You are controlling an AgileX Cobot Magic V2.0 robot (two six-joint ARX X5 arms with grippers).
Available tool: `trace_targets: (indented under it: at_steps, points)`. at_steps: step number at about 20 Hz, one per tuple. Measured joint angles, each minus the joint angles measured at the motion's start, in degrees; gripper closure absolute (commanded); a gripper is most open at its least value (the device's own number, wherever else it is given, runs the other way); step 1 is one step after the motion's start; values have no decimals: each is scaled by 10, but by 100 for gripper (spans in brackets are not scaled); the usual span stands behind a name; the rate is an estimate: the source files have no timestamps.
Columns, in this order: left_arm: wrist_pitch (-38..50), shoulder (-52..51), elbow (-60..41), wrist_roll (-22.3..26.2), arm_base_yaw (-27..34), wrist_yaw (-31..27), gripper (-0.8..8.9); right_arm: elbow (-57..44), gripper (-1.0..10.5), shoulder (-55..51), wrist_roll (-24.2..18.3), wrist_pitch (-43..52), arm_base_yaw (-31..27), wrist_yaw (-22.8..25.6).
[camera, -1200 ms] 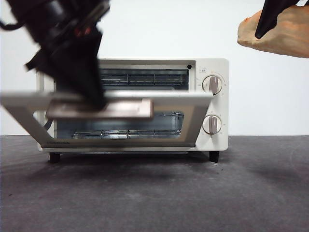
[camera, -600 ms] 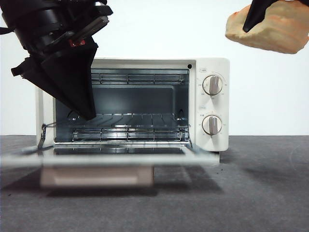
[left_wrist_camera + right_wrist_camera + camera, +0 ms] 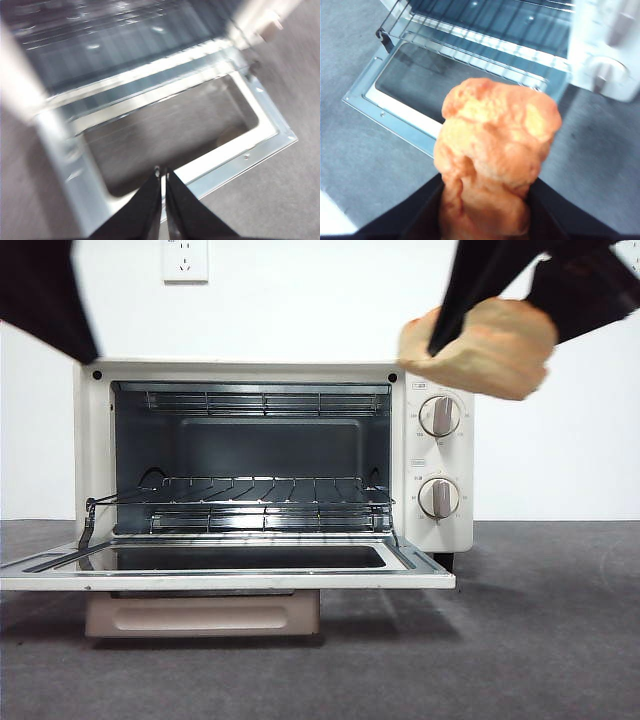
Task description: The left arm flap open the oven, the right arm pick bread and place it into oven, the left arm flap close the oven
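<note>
Bread, golden-brown and lumpy, hung in the air in front of the oven's upper right corner, above the two round knobs and clear of the cooking chamber. The right gripper was clamped on it, its black jaws pressed against both flanks of the loaf, and in the front view the arm came down from the top right corner with the bread gripped at its end. Below the loaf, in the right wrist view, lay the opened door and the wire rack.

The oven, cream-white and boxy, stood with its door folded down flat and level, the beige bar handle hanging under the door's front edge. Inside, the wire rack sat low in the dark chamber, with heating-element guards near the ceiling. Nothing lay on the rack.

The left gripper hovered above the door's front frame, its two jaws drawn nearly together with only a thin slit between them and holding nothing. A dark, blurred piece of an arm showed at the top left corner of the front view.

The tabletop was dark grey and matte. Behind it rose a plain white wall with a white socket plate above the oven.
</note>
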Motion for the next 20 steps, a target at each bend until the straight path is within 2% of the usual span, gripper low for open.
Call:
trace_targets:
  at_steps: [3, 8, 13, 20]
  points:
    - [-14, -64, -56, -2, 62, 55, 798, 49, 742, 61, 0, 4, 22, 0]
    - [-18, -149, -122, -2, 122, 110, 798, 135, 742, 181, -2, 9, 50, 3]
    - [-44, -204, -141, -2, 131, 128, 798, 191, 741, 296, 7, 33, 50, 32]
    - [-66, -238, -141, -2, 131, 129, 798, 204, 694, 362, 71, 130, 50, 97]
